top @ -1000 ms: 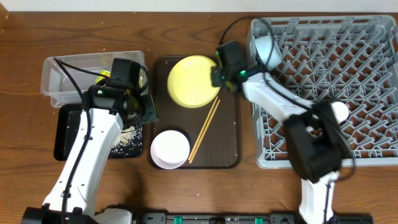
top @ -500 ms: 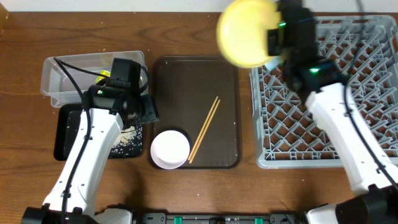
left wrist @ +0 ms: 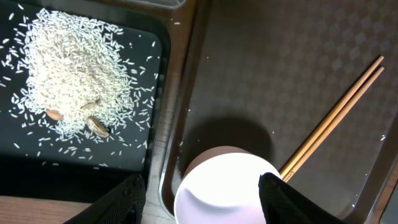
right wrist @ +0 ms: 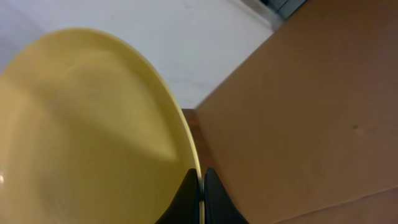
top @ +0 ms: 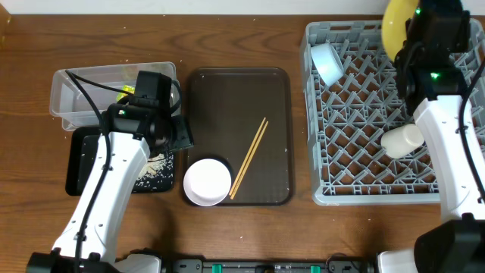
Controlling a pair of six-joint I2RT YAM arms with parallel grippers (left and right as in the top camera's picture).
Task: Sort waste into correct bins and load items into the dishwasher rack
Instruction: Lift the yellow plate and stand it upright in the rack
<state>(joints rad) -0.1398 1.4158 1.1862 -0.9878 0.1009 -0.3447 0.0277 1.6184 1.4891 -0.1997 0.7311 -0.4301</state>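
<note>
My right pincer clenched the smooth round yellow plate by its rim, arm stretched over the grey lattice rack's far edge; my left pincer hung released above the glossy white bowl.

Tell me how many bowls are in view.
2. A white bowl on the brown tray; a light blue bowl in the rack's far left corner. The right arm could hide another.

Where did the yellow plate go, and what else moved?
The right gripper lifted the yellow plate off the brown tray and carried it right, above the far edge of the rack, still pinching its rim. The left gripper, white bowl, chopsticks and rice stayed put.
</note>
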